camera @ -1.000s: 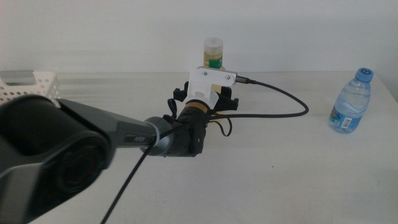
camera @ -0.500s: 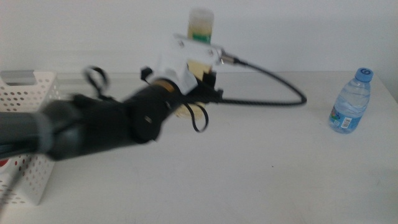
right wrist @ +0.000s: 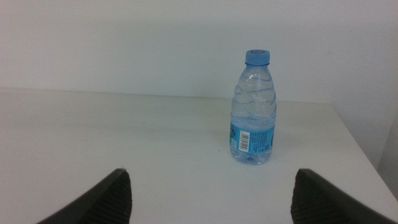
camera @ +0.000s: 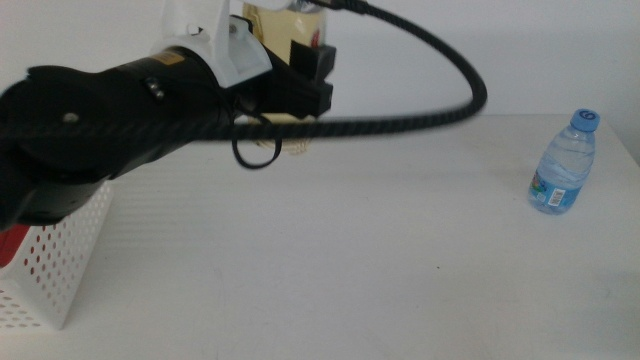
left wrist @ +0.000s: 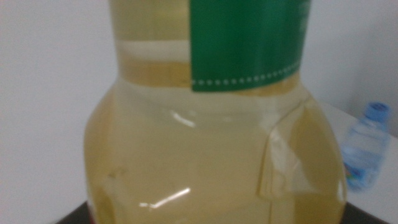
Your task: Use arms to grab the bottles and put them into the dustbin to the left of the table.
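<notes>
My left gripper [camera: 297, 55] is shut on the yellow-liquid bottle [camera: 272, 20] and holds it high above the table's [camera: 380, 260] back left part. In the left wrist view that bottle [left wrist: 205, 162] with its green label [left wrist: 249, 43] fills the picture. The blue-capped water bottle [camera: 565, 165] stands upright at the table's right edge. It also stands in front of my right gripper [right wrist: 217, 199], which is open, low and well short of the water bottle [right wrist: 254, 109]. The white perforated dustbin [camera: 65, 265] sits at the lower left, below the left arm.
A thick black cable [camera: 440, 110] arcs from the left wrist over the table's back. Something red [camera: 10, 245] shows at the dustbin's left side; I cannot tell what it is. A white wall rises behind the table.
The left arm has lifted the yellow bottle off the table and swung it up and to the left, towards the dustbin. The water bottle has not moved.
</notes>
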`<state>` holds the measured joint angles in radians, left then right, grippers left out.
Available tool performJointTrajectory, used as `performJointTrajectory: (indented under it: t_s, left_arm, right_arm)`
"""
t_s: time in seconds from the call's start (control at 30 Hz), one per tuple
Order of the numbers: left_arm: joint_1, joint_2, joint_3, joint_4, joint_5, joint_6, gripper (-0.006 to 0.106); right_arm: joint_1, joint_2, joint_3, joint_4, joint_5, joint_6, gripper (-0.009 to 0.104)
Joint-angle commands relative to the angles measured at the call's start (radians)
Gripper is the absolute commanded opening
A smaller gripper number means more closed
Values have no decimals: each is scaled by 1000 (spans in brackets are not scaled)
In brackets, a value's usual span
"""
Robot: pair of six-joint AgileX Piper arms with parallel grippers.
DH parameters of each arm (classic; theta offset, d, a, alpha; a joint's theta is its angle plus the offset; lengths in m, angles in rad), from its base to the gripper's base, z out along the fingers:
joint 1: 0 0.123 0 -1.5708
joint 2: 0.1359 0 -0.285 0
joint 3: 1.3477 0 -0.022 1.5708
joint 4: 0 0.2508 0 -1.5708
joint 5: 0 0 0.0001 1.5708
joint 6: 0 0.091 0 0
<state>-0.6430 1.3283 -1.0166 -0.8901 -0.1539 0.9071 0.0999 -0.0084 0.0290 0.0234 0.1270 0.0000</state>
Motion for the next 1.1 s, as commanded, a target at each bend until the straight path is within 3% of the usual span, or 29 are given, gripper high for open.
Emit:
performJointTrajectory:
  t_s: [0.0,0.33,0.47,0.63,0.93,1.07]
  left_arm:
    - [1,-70,-39,84,-18,-47,-5]
    - [188,-120,-80,739,306,-851,-5]
    - [286,-120,-165,864,557,-1041,-5]
    - [459,-99,-338,890,872,-1028,-5]
    - [697,42,-559,726,1154,-850,-5]
    - [777,124,-643,718,1295,-783,-5]
  right_arm:
    - [-6,-28,-8,-6,-76,-9,67]
    - [-6,-28,-8,-6,-76,-9,67]
    - [-6,-28,-8,-6,-76,-9,67]
    - [-6,-28,-8,-6,-76,-9,67]
    - [-6,-28,-8,-6,-76,-9,67]
    - [-6,-28,-8,-6,-76,-9,67]
